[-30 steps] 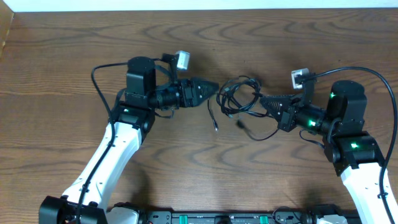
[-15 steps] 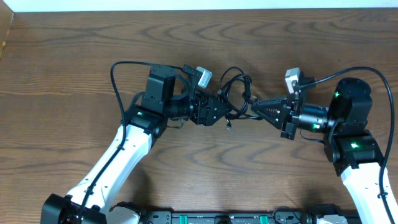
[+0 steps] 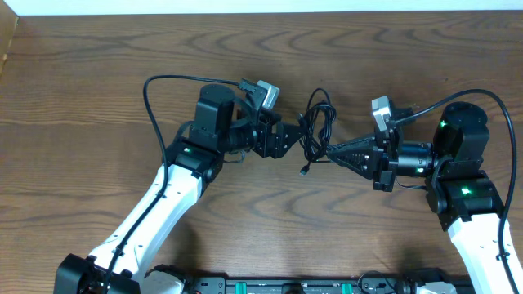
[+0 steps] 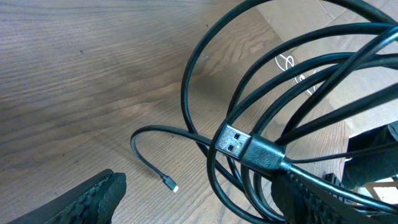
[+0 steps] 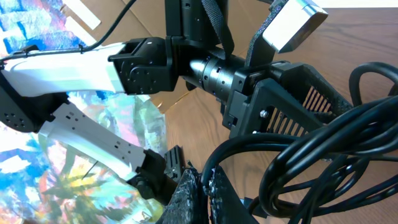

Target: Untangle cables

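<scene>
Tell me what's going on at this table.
Two robot arms are working on a tangle of thin black cables, held up between them over the brown wooden table. The right tool is shut on the bundle. The left tool is open, with loops sitting between its fingers, not yet gripped. One small plug end trails loose.

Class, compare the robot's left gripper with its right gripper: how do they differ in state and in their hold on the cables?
The left gripper stands wide open; the right gripper is shut. The left gripper grips nothing, though loops of the cables run between its jaws; the right gripper pinches the bundle. Both point inward at the same black cables.
</scene>
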Robot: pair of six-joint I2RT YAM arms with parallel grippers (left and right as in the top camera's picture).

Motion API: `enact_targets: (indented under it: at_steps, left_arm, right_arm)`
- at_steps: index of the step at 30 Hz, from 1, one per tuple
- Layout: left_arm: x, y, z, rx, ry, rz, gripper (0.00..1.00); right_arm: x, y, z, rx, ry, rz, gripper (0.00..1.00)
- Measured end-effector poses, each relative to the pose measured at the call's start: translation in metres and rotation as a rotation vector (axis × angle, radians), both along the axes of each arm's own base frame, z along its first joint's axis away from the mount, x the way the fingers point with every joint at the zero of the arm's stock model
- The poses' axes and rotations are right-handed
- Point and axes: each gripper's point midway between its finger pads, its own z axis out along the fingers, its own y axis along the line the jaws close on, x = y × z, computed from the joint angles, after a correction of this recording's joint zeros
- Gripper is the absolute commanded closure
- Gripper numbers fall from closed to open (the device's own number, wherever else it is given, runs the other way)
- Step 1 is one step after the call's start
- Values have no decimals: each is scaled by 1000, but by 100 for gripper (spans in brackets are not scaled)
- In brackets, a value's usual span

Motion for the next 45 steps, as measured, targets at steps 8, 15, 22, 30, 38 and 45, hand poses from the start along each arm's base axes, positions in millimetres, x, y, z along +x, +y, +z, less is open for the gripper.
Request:
enact_targets:
  at_steps: [8, 15, 22, 30, 38, 45]
  left_arm:
    - [3, 3, 1, 0, -13, 6, 19]
    - [7, 12, 14, -14, -45, 31, 19]
    - [-17, -12, 8, 11, -43, -64, 19]
    - [-28, -5, -14, 97, 4, -79, 27]
    - [-6, 2, -13, 162, -81, 26, 92]
    - [31, 48, -20, 327, -121, 342, 92]
  right_arm:
    - [11, 0, -19, -27, 36, -14, 99]
    - [22, 3, -37, -42, 87, -11, 99]
    - [21, 5, -37, -41, 84, -2, 99]
    - [18, 7, -24, -2, 65, 36, 99]
    - [2, 16, -18, 29, 146, 122, 99]
    - [50, 1, -69, -168, 281, -247, 99]
